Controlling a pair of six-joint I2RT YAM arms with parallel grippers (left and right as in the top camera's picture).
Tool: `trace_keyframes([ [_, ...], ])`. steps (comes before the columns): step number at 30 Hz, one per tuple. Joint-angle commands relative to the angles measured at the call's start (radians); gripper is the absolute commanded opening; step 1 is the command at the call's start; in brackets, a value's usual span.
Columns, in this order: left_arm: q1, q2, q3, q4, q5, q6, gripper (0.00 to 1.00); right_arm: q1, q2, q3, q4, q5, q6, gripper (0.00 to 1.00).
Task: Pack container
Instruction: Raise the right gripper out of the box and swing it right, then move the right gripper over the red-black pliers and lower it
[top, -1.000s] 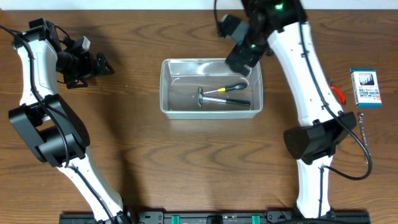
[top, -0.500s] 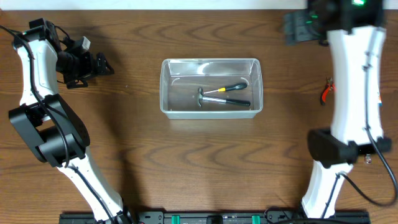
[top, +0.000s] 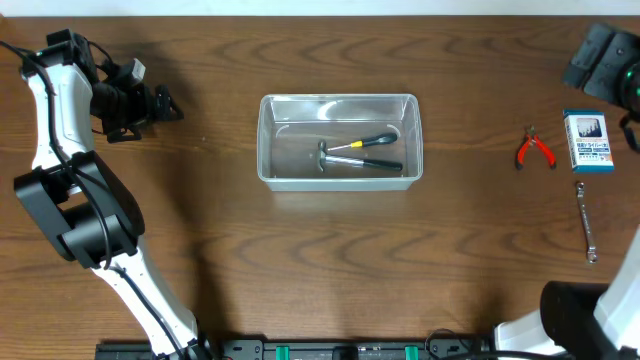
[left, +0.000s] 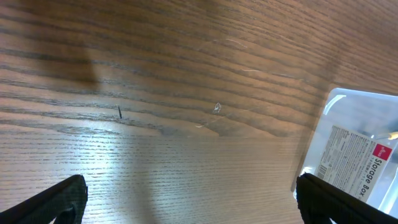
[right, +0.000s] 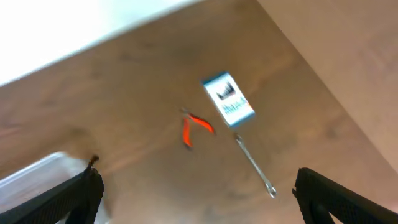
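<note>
The clear container (top: 266, 140) stands mid-table with a small hammer (top: 352, 162) and a yellow-and-black-handled screwdriver (top: 368, 142) lying in it. My left gripper (top: 163, 103) hangs open to the container's left with nothing between its fingers. In the left wrist view its gap (left: 193, 208) frames bare wood, and the container's labelled corner (left: 348, 124) shows at the right. My right gripper (top: 603, 60) is open at the far right edge, high above the table. The right wrist view (right: 199, 202) looks down on the pliers, box and wrench, with a container corner (right: 34, 180) at the lower left.
Red-handled pliers (top: 535, 149) (right: 194, 128), a blue-and-white printed box (top: 588, 141) (right: 228, 98) and a slim metal wrench (top: 586, 222) (right: 254, 165) lie on the wood at the right. The table's white far edge (right: 81, 31) runs along the back.
My right arm has swung from above the container's far right corner out to the far right edge, uncovering the pliers, box and wrench. The left arm has not moved.
</note>
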Motion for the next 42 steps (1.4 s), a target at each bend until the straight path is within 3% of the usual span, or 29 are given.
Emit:
trace_keyframes([
  [1, 0.002, -0.030, 0.020, -0.003, -0.005, 0.001, 0.98, -0.043, 0.045, -0.119, 0.036, 0.034, 0.067, 0.99],
  [10, 0.002, -0.030, 0.020, -0.003, -0.005, 0.001, 0.98, -0.057, 0.048, -0.338, 0.171, -0.045, 0.045, 0.99],
  [13, 0.002, -0.030, 0.020, -0.003, -0.005, 0.001, 0.98, -0.077, 0.052, -0.386, 0.225, -0.161, -0.063, 0.99],
  [16, 0.002, -0.030, 0.020, -0.003, -0.005, 0.001, 0.98, -0.119, 0.064, -0.404, 0.248, -0.302, -0.155, 0.99],
  [27, 0.002, -0.030, 0.020, -0.003, -0.005, 0.001, 0.98, -0.264, 0.095, -0.414, 0.238, -0.446, -0.220, 0.95],
  [42, 0.002, -0.030, 0.020, -0.003, -0.005, 0.001, 0.98, -0.256, 0.208, -0.643, 0.373, -0.446, -0.233, 0.87],
])
